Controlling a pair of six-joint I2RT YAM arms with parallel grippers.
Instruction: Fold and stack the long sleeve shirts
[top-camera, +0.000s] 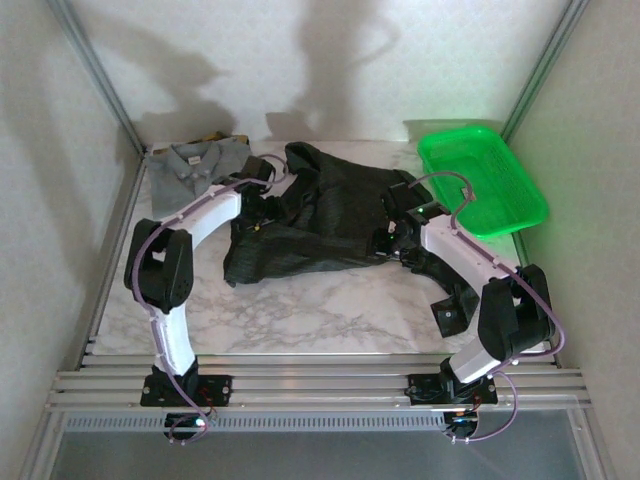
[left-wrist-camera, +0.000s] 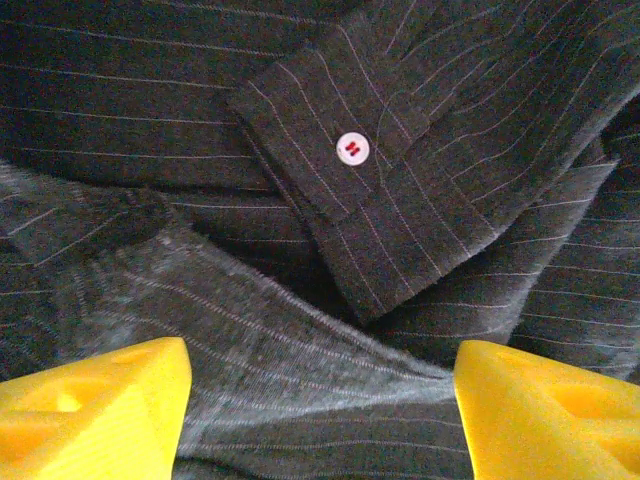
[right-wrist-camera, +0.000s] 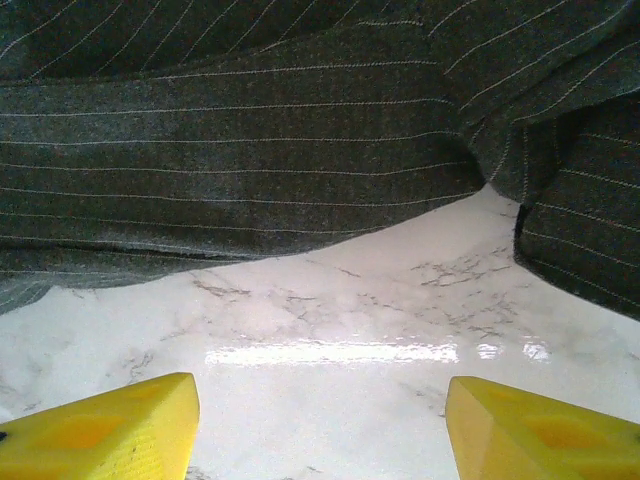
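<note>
A dark pinstriped long sleeve shirt (top-camera: 310, 220) lies crumpled mid-table. Its cuff (left-wrist-camera: 340, 190), with a white button (left-wrist-camera: 352, 148), shows in the left wrist view. My left gripper (top-camera: 262, 190) is above the shirt's left side. Its yellow fingers (left-wrist-camera: 100, 410) stand apart, and a raised fold of the fabric (left-wrist-camera: 300, 350) runs between them. My right gripper (top-camera: 392, 238) is at the shirt's right edge. In its own view it (right-wrist-camera: 320, 420) is open over bare marble, just short of the hem (right-wrist-camera: 250, 200). A grey-blue shirt (top-camera: 200, 165) lies folded at the back left.
A bright green plastic basket (top-camera: 482, 182) sits at the back right. White walls with metal posts close in the marble table (top-camera: 330, 310) on three sides. Bare marble lies in front of the dark shirt, towards the arm bases.
</note>
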